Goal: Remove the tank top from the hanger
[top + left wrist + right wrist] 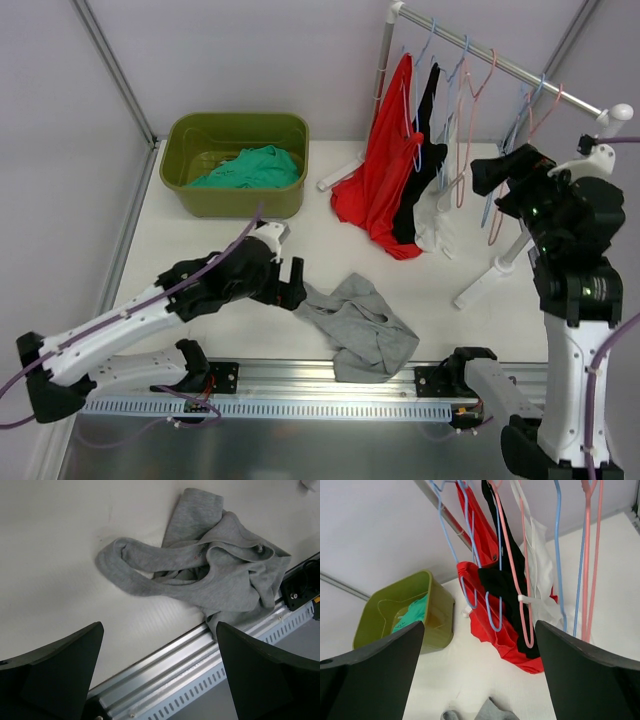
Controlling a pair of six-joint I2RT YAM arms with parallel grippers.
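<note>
The clothes rack [500, 62] stands at the far right of the table [200, 240]. On it hang a red tank top [380, 170] [502, 645], a black one [425, 130] [505, 585] and a white one [435, 215] [540, 555], each on its hanger, their lower edges touching the table. Further right along the bar hang bare pink hangers [470, 100] [590, 555] and blue hangers [515, 115] [559, 555].

A gray tank top [360, 325] [215, 575] lies crumpled well in front of the rack, off any hanger. Its near edge overlaps the metal rail [320, 375] [200, 670] at the table's front. A band of bare white table separates it from the hanging clothes.

The left gripper [298, 285] [157, 645] is low, left of the rack and just beside the gray top's left edge. Its jaws are spread wide and hold nothing.

The right gripper [482, 175] [479, 630] is raised beside the rack, near the bare hangers. Its jaws are also spread wide, with nothing between them, and free air lies between it and the garments.

A green basin [235, 120] [440, 615] holding a teal cloth [250, 168] [412, 612] sits left of the rack, at the far edge of the table.
</note>
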